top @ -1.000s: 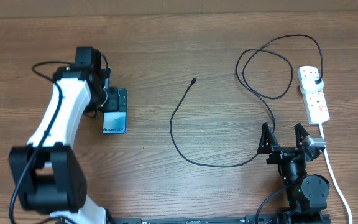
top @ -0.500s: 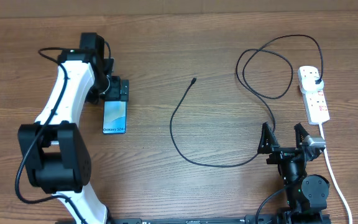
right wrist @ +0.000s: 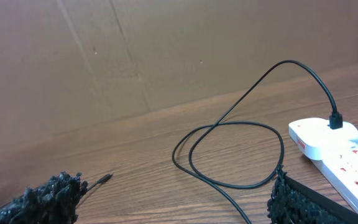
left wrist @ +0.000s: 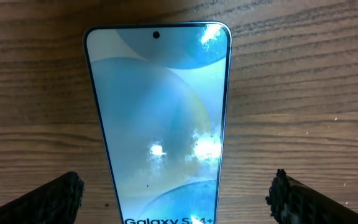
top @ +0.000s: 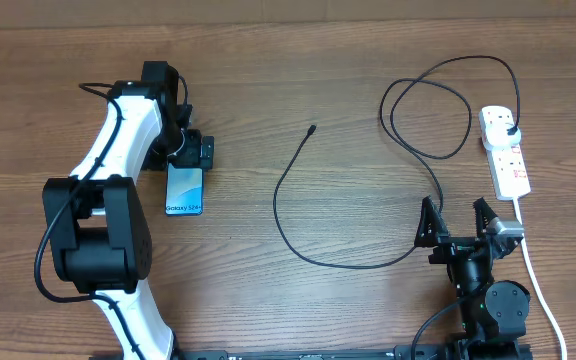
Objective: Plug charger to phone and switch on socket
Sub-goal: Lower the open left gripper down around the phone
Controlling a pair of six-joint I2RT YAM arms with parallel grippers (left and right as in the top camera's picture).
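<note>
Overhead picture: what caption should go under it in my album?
Left gripper open at the phone; charger plugged into the socket, its tip lying free.

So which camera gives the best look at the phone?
The left wrist view: the phone fills the frame, screen up, its Galaxy lettering partly readable. Overhead shows it small, one end at the left gripper. The right wrist view does not clearly show it.
</note>
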